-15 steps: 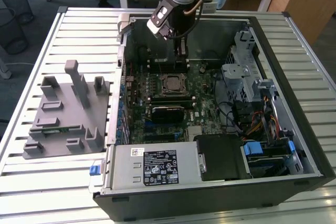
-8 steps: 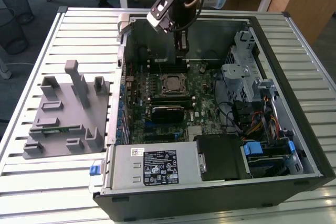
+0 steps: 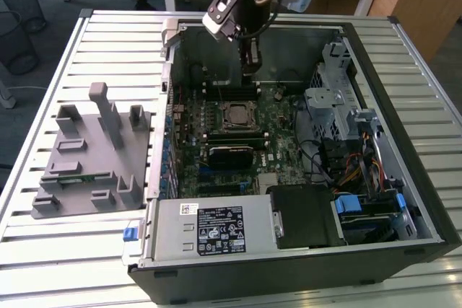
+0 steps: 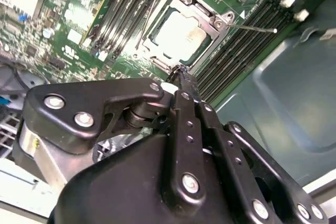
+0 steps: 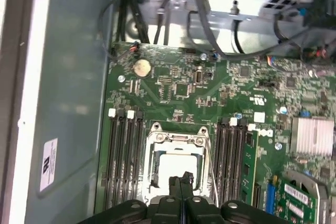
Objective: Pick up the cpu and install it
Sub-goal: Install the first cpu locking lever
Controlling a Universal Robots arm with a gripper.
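Now the gripper (image 3: 249,70) hangs low over the motherboard, fingers pinched together with nothing between them, tips just above the cpu (image 5: 176,167), which lies flat inside the socket frame (image 5: 176,139). Seating looks like the job in hand, and doing it well means staying plumb and clear of that frame and the thin lever wire (image 4: 252,27). Square chip, so no real long axis: metal top up, edges parallel with the memory slots (image 5: 124,161) flanking it.
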